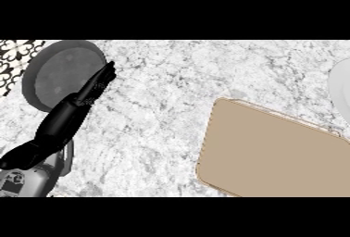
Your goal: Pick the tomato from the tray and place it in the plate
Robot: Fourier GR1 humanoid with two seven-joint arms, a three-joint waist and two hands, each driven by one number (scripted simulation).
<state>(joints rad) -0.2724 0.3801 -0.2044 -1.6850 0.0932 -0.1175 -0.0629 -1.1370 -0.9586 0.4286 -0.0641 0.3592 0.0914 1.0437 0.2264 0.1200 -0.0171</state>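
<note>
No tomato shows on the tray (273, 152). The left hand (92, 90), fingers straight and released, reaches over the plate (58, 74); look first.

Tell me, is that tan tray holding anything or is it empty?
Empty, as far as shown: the tan tray has only bare surface, no tomato on it, though its right end runs off the picture.

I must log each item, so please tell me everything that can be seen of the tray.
The tray is a flat tan slab with rounded corners and a thin raised rim, matte like wood or plastic. It lies tilted in the view on the marble counter, at the right, and runs past the right edge. Nothing shows on it; no tomato is visible. No hand touches it.
</note>
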